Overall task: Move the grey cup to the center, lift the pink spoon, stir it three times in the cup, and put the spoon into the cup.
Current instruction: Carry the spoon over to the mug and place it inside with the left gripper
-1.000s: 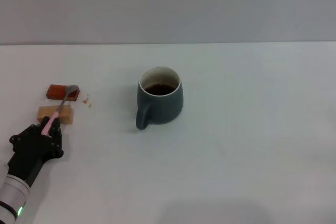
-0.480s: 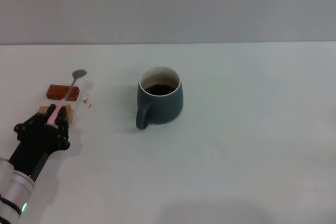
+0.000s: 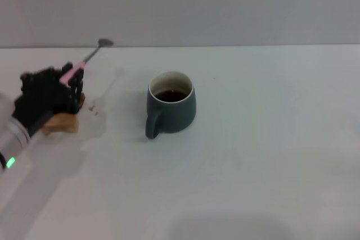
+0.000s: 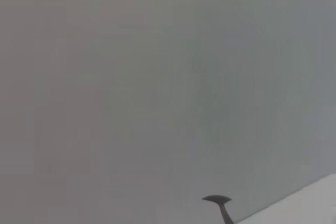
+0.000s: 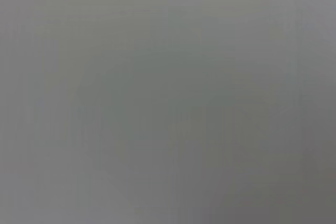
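L pincer (image 3: 68, 82) at far left of the surface (image 3: 253, 155), clamped on the pink spoon (image 3: 84, 62) by its handle. Spoon is off the surface, tilted, metal bowl up and pointing away from robot; bowl tip also shows in L wrist view (image 4: 217, 200). Grey cup (image 3: 171, 109) upright near middle, dark liquid inside, handle toward robot, well apart from pincer. Tan block (image 3: 61, 123) and reddish block (image 3: 82, 100) partly hidden under pincer. R pincer not in view.
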Robot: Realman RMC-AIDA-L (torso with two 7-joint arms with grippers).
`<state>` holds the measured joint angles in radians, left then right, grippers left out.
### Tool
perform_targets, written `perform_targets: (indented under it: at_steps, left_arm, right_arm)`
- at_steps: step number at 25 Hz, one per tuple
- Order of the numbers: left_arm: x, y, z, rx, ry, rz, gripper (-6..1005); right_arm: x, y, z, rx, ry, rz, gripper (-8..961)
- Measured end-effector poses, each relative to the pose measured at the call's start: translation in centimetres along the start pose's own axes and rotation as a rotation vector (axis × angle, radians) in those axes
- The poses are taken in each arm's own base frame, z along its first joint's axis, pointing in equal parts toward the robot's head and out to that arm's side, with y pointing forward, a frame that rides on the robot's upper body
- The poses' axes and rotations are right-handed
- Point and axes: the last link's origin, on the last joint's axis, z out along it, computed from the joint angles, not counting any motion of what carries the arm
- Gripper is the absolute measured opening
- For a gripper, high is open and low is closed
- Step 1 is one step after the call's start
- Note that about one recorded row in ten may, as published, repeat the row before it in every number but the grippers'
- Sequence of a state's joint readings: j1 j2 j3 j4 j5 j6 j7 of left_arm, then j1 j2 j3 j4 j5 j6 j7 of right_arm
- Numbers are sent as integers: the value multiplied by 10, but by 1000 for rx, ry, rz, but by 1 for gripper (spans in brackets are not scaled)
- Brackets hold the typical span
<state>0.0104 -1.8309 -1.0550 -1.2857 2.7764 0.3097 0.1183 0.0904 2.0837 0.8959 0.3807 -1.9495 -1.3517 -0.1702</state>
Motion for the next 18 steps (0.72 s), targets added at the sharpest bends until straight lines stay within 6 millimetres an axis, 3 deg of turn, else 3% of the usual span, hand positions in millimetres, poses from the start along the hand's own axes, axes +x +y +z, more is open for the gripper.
perform_targets:
  at_steps: [2, 7, 9, 12, 18]
  left_arm:
    - [33, -3, 0, -22, -38, 95, 174]
    - [78, 8, -2, -79, -127, 287, 174]
    - [85, 11, -3, -90, -143, 328, 174]
    - [119, 30, 0, -166, -201, 518, 174]
    - [138, 43, 4, -264, -190, 610, 175]
  right_arm:
    - [0, 0, 0, 1, 0, 0, -1]
    - [0, -2, 1, 8, -2, 0, -1]
    - [0, -2, 1, 10, -2, 2, -1]
    - [0, -3, 0, 13, 0, 22, -2]
    - [1, -4, 0, 14, 2, 32, -2]
